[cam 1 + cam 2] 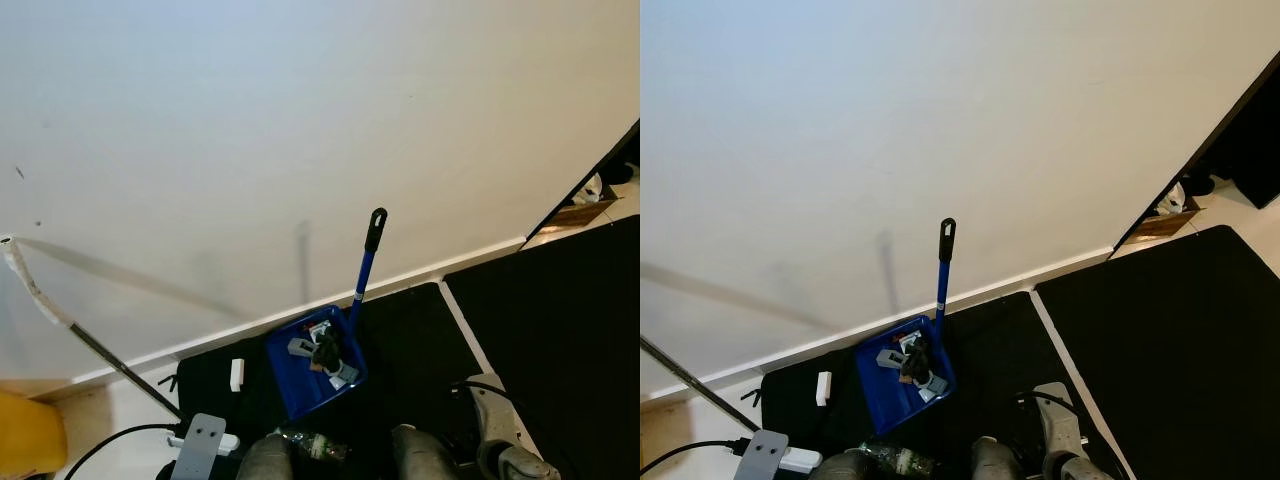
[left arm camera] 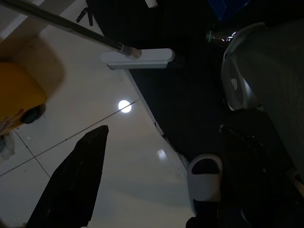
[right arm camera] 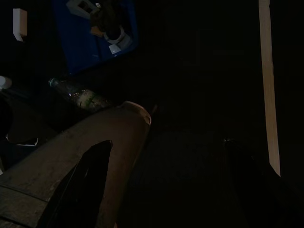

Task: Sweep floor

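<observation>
Dustpan (image 1: 312, 365) contents too small to tell, broom pole (image 1: 120, 365) bottom cut off

1 blue dustpan (image 1: 300, 375), 1 plastic bottle (image 1: 312, 443), 1 broom pole (image 1: 110, 360), 2 black mats (image 1: 560, 330), 1 white block (image 1: 237, 374)

A black floor mat (image 1: 420, 340) is laid against the white wall. On it are seen a blue dustpan (image 1: 315, 362) filled with debris, a small white block (image 1: 237, 374) just beside it, and a plastic bottle (image 1: 312, 444).
</observation>
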You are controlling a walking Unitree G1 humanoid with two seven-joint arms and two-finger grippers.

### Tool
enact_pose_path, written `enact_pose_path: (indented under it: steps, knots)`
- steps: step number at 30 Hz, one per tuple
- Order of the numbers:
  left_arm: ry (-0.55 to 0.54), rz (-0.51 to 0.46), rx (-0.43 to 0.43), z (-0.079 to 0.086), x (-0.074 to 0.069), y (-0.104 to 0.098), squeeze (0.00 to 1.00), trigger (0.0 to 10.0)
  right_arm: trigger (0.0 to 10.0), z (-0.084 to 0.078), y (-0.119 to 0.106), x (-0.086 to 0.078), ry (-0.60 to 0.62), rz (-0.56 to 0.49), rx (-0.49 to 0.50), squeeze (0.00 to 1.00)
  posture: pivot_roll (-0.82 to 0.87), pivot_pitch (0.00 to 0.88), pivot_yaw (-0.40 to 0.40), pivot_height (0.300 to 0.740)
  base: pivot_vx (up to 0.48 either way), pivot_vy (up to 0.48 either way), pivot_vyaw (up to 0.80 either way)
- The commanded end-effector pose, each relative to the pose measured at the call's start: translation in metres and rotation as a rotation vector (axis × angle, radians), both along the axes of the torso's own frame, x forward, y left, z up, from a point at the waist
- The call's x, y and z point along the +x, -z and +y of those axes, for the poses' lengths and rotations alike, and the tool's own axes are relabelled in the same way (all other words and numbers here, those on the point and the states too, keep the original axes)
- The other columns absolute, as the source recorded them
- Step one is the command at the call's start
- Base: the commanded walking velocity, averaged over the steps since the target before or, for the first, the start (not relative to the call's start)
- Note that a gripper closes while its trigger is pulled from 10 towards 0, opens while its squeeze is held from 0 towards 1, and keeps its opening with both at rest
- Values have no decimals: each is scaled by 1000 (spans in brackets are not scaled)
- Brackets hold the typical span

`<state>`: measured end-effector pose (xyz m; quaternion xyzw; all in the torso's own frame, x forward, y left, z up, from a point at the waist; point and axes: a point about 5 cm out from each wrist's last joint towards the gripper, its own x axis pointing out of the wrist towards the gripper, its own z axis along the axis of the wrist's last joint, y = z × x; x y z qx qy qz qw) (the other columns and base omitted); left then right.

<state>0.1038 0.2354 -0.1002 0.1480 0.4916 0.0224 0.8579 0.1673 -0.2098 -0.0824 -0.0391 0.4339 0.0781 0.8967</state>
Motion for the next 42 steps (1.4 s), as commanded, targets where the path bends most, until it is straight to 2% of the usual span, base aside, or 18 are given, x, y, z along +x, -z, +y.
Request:
enact_pose_path:
  steps: [1,42]
  knots:
    - [9,30,-1,-1,-9,3,0,10000,10000,0,3,-6,-2,25,-1,0,11,128,-24,740,0,0,0]
    - [-11,29,-7,-2,-8,3,0,10000,10000,0,3,-7,6,31,3,0,18,136,-28,740,0,0,0]
